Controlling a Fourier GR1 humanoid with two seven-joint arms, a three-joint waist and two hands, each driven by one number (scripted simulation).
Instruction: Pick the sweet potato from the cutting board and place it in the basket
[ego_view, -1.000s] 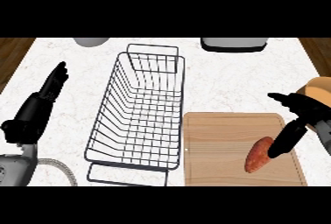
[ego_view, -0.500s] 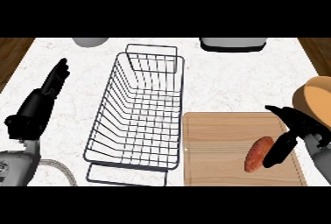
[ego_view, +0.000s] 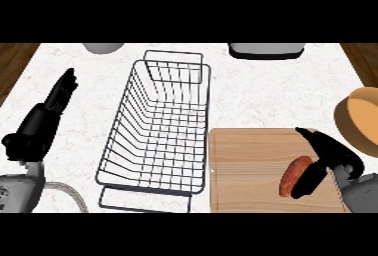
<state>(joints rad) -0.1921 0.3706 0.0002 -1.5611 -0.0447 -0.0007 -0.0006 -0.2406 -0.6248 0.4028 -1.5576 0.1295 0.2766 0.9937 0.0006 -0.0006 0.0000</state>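
An orange-brown sweet potato (ego_view: 294, 173) lies on the right half of the wooden cutting board (ego_view: 247, 170). My right hand (ego_view: 331, 160) is at the potato's right side, fingers (ego_view: 308, 182) curling down along it and thumb (ego_view: 310, 136) stretched above; it touches the potato without enclosing it. The dark wire basket (ego_view: 159, 125) stands upright in the middle of the counter, left of the board, with nothing in it. My left hand (ego_view: 40, 122) rests open at the left edge, fingers pointing up, apart from the basket.
A tan round object (ego_view: 359, 120) sits at the right edge, just above my right hand. A grey bowl (ego_view: 103, 47) and a grey appliance (ego_view: 266, 50) stand along the counter's far edge. White marble counter lies between the left hand and the basket.
My right hand has moved toward the lower left and lowered beside the sweet potato. The potato has stayed on the board. The left hand has drifted slightly.
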